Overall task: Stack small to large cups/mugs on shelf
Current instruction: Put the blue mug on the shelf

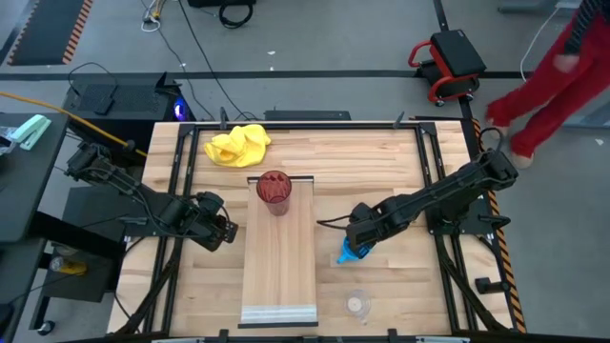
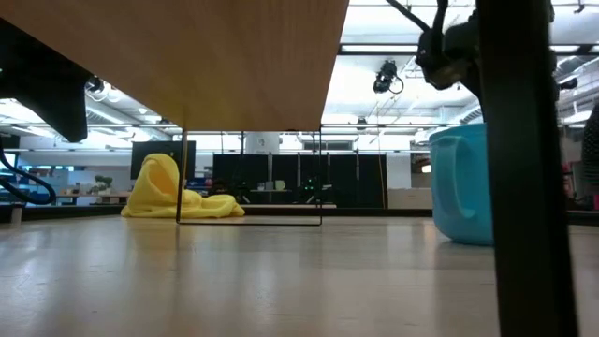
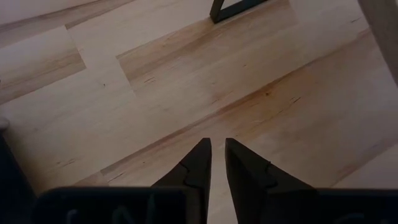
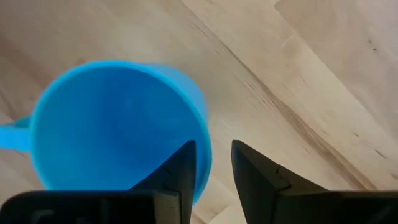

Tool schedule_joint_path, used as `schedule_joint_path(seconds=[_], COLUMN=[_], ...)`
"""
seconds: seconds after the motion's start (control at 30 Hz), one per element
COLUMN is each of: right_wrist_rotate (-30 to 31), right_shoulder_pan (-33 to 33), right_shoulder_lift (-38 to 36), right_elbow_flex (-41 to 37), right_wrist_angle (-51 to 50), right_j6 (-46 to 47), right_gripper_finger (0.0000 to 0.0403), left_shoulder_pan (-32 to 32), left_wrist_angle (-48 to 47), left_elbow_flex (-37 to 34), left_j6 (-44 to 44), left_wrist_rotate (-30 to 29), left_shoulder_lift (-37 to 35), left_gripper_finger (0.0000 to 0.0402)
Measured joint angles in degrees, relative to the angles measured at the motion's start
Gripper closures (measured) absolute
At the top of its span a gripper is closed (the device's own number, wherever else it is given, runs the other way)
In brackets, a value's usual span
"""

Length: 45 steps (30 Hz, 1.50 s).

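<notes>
The dark red tumbler [image 1: 274, 189] stands upright on the far end of the pale shelf [image 1: 278, 272]. The blue mug [image 1: 349, 254] stands on the table right of the shelf. It also shows in the low view [image 2: 460, 183] and the right wrist view [image 4: 112, 124]. My right gripper [image 1: 358, 244] is right above it, closing on its wall [image 4: 213, 163]. The clear glass cup [image 1: 358, 303] stands on the table near the front edge. My left gripper [image 1: 221, 232] is nearly shut and empty just left of the shelf, over bare table [image 3: 217, 148]. My right gripper is closing on the mug's wall at the rim [image 4: 205, 158], on the side away from the handle [image 4: 9, 134]. One finger [image 4: 183, 168] is inside the mug and one [image 4: 255, 177] outside. The fingers come from above, pointing down. The mug stands upright, its base on the table.
A yellow cloth [image 1: 238, 145] lies at the table's far edge, left of the tumbler. The shelf stands raised on thin black legs [image 2: 180, 178], and its underside [image 2: 234, 65] shows in the low view. A person in red [image 1: 553, 86] is beyond the table's far right corner.
</notes>
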Motion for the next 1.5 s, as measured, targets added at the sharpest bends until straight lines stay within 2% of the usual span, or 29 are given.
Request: schedule_joint_path(seconds=[0.37, 0.7, 0.83, 1.13, 1.27, 1.37, 1.5], right_wrist_rotate=[0.0, 0.0, 0.3, 0.5, 2.7, 3.4, 3.4], right_shoulder_pan=[0.0, 0.0, 0.0, -0.2, -0.4, -0.4, 0.4], right_shoulder_lift=[0.0, 0.0, 0.0, 0.0, 0.0, 0.1, 0.1], right_elbow_flex=[0.0, 0.0, 0.0, 0.0, 0.0, 1.3, 7.0], right_wrist_angle=[1.6, 1.6, 1.6, 1.9, 3.1, 2.2, -0.8], right_j6=[1.0, 8.4, 9.2, 4.3, 4.0, 8.2, 13.5], right_gripper_finger=[0.0305, 0.0392, 0.0388, 0.0397, 0.0398, 0.0398, 0.0398], left_shoulder_pan=[0.0, 0.0, 0.0, 0.0, 0.0, 0.0, 0.0], left_wrist_angle=[0.0, 0.0, 0.0, 0.7, 0.7, 0.8, 0.8], left_elbow_flex=[0.0, 0.0, 0.0, 0.0, 0.0, 0.0, 0.0], left_j6=[0.0, 0.0, -0.1, -0.1, 0.1, 3.8, 12.1], left_wrist_rotate=[0.0, -0.2, -0.2, -0.2, -0.2, -0.2, -0.2], left_shoulder_lift=[0.0, 0.0, 0.0, 0.0, 0.0, 0.0, 0.0], left_gripper_finger=[0.0346, 0.0353, 0.0356, 0.0357, 0.0362, 0.0361, 0.0359])
